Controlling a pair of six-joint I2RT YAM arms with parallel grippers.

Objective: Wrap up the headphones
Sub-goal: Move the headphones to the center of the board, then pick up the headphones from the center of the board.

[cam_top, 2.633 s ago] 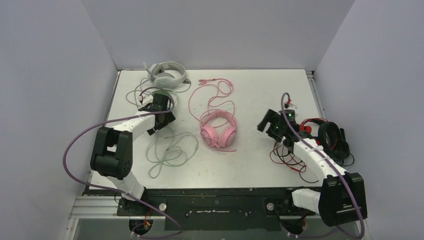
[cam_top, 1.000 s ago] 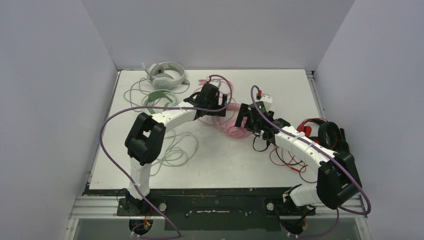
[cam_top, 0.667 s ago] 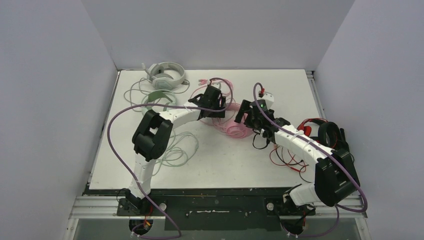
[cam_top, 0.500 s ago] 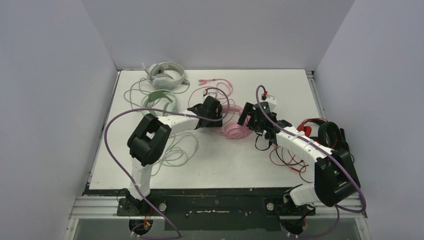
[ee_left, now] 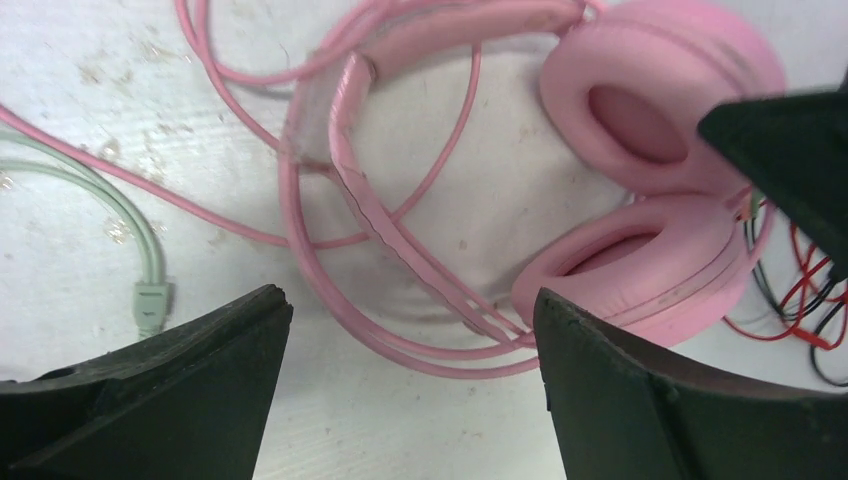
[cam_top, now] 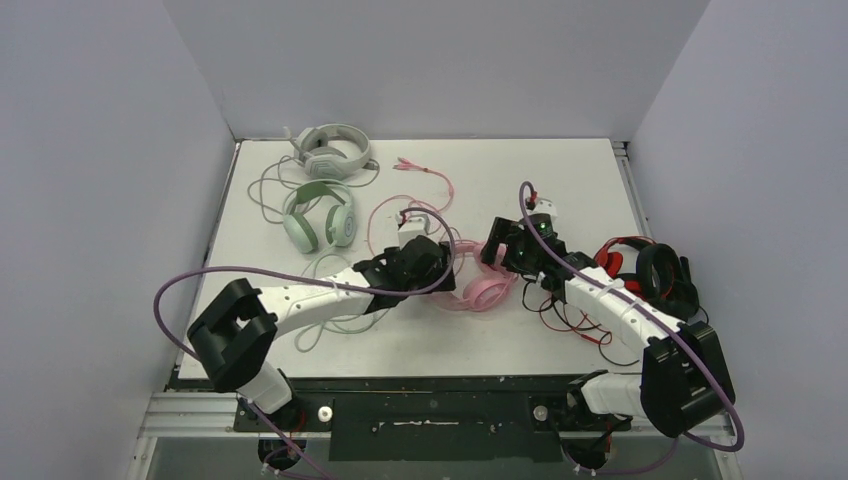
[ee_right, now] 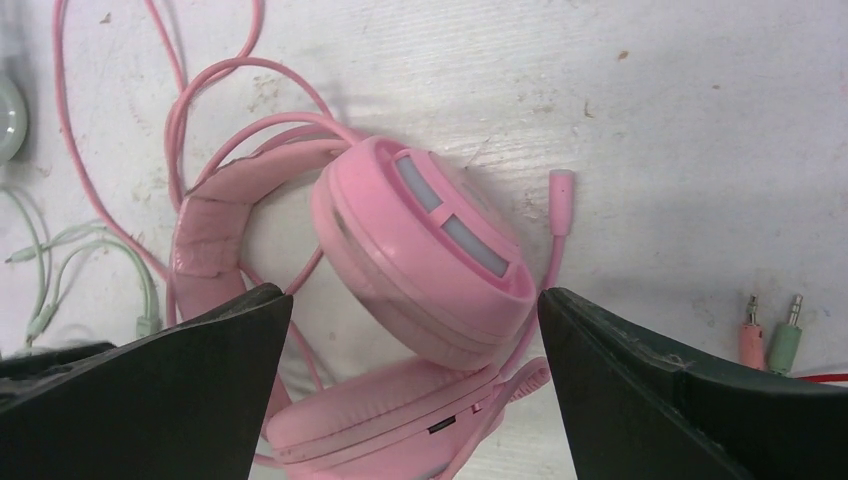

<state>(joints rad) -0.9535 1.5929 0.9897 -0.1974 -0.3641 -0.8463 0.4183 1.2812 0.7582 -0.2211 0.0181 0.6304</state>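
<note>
Both arms hover over the pink headset (cam_top: 485,290), which lies flat on the tabletop (cam_top: 540,175) with its cups side by side. The left end effector (ee_left: 407,300) has its fingers spread wide and holds nothing. The right end effector (ee_right: 410,295) is also spread wide and empty, just on the opposite side of the headset.

The step in hand seems to be a further hold on this headset and its cable. One arm should pin or lift the headband while the other takes the pink cable (ee_left: 440,358) near the cup, not far out on the loose loops. This keeps the turns short and tight. The thin cable will slip and spring, so the grasp must close fully on it. The small microphone stalk (ee_right: 561,195) at the upper cup should stay outside the grasp.

Beyond the headset, toward the back wall, the tabletop gives open room for pulling the cable straight. To its left lies the mint green cable (ee_left: 150,298), touching the pink loops, so a wide sweep there may drag both. To its right the red and black wires (cam_top: 575,315) of a dark headset (cam_top: 655,268) lie near. The two end effectors are close together, so they should move in turn.
</note>
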